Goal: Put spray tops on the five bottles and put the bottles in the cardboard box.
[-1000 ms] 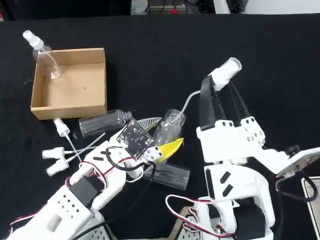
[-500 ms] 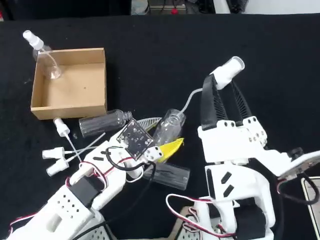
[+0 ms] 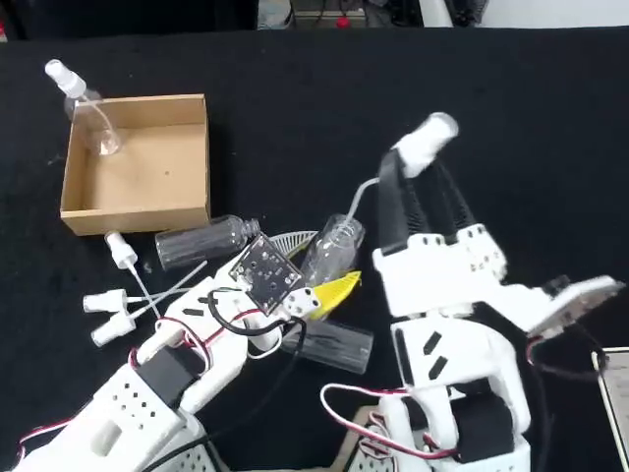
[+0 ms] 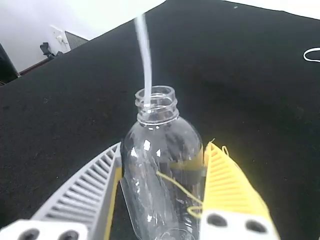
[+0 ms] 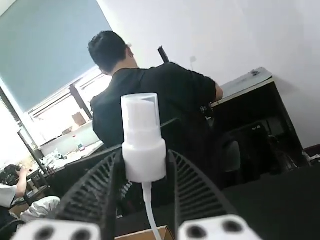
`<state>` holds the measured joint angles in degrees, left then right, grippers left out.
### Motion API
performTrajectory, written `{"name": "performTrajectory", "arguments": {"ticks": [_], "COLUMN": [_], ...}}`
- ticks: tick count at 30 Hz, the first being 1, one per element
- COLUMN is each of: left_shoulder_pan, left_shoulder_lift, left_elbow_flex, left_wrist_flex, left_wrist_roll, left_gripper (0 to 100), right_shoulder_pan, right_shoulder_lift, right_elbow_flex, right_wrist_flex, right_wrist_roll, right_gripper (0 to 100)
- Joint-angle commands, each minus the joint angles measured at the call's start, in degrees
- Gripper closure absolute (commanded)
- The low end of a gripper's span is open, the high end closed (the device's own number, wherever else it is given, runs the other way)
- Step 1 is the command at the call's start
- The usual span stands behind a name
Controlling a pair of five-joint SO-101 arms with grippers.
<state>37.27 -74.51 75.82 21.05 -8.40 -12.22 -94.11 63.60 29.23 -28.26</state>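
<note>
The black counter (image 3: 550,88) carries the cardboard box (image 3: 133,218) towards its far left, well apart from my work. One capped bottle (image 3: 90,123) leans at the box's far corner. My left gripper (image 3: 322,264) is clamped around an open bottle (image 4: 160,170) near the counter's middle. The bottle is tilted, with its neck pointing up and away towards my right arm. My right gripper (image 5: 144,156) pinches a spray top (image 3: 429,136) above and beyond that neck. Its dip tube (image 4: 145,55) trails down, and the tip is inside the bottle's mouth. The spray top lies roughly along the bottle's long axis, apart from the rim. I judge my right arm must slide it down that line.
</note>
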Motion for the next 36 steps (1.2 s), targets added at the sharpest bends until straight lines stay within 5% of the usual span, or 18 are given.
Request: {"name": "performTrajectory", "arguments": {"ticks": [1,12,20,26,36], "left_shoulder_pan": [0.1,0.4,0.1,0.1,0.0], "left_shoulder_lift": [-1.2,-1.2,-1.2,-1.2,-1.2], "left_elbow_flex": [-0.8,-0.4,-0.4,-0.4,-0.4], "left_wrist_flex": [-1.4,-1.4,-1.4,-1.4,-1.4], "left_wrist_roll": [0.3,0.3,0.3,0.3,0.3], "left_gripper": [83,83,83,83,83], "right_shoulder_pan": [-2.6,-3.6,-4.0,-8.0,-9.5], "right_shoulder_lift": [0.0,0.0,0.0,0.0,0.0], "right_elbow_flex": [-0.1,-6.5,-4.3,-3.6,-13.8], "right_wrist_flex": [-0.4,17.7,19.2,25.4,26.9], "right_wrist_roll": [4.3,13.8,14.0,17.8,23.9], "right_gripper": [98.3,98.0,96.9,81.8,82.2]}}
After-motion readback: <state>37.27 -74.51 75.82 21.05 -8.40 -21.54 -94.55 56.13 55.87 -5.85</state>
